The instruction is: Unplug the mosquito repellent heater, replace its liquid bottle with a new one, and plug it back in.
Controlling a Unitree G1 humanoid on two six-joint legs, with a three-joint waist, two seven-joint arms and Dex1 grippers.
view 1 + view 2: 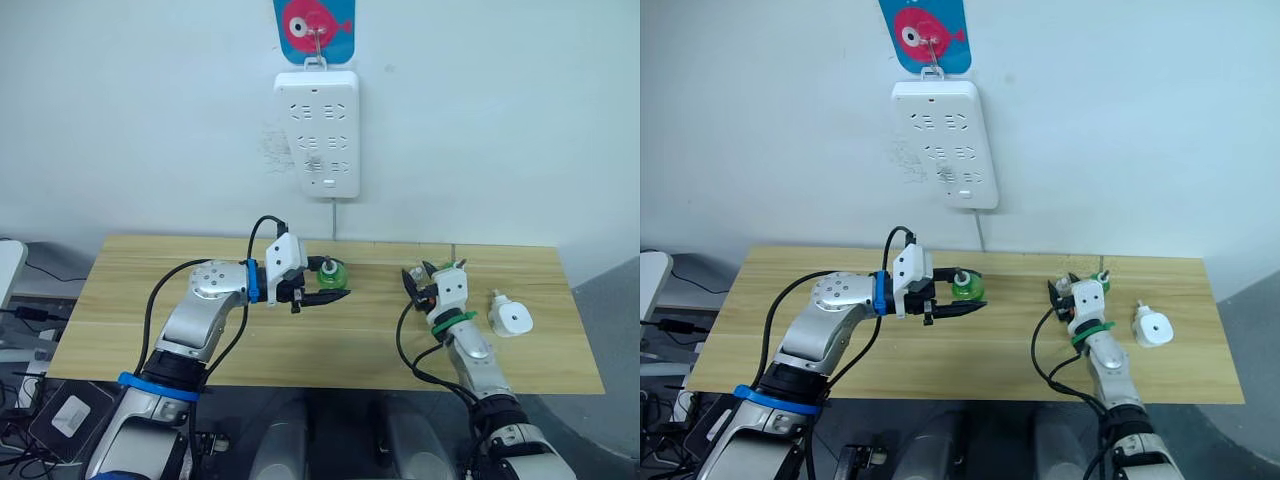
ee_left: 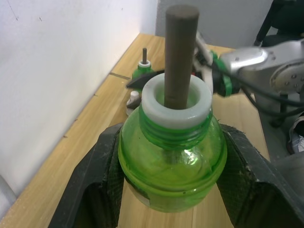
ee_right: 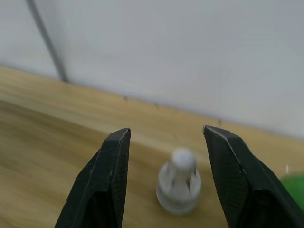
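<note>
**While the heater is off the wall: bottle swap, mid-step**

Well left of the mosquito repellent heater [image 1: 510,318], the left gripper [image 1: 330,285] is clamped on a green wick bottle [image 1: 334,272], uncapped and held above the table [image 1: 300,350]. Nearer the heater, the right gripper [image 1: 425,270] hangs with fingers apart over a loose white cap [image 3: 179,187], and a second wick bottle [image 2: 144,66] stands beside it. Judged: the held bottle is the new one. Next: carry it to the heater lying unplugged and screw it in. The cap and second bottle crowd that path. The power strip [image 1: 317,133] waits on the wall above.
</note>
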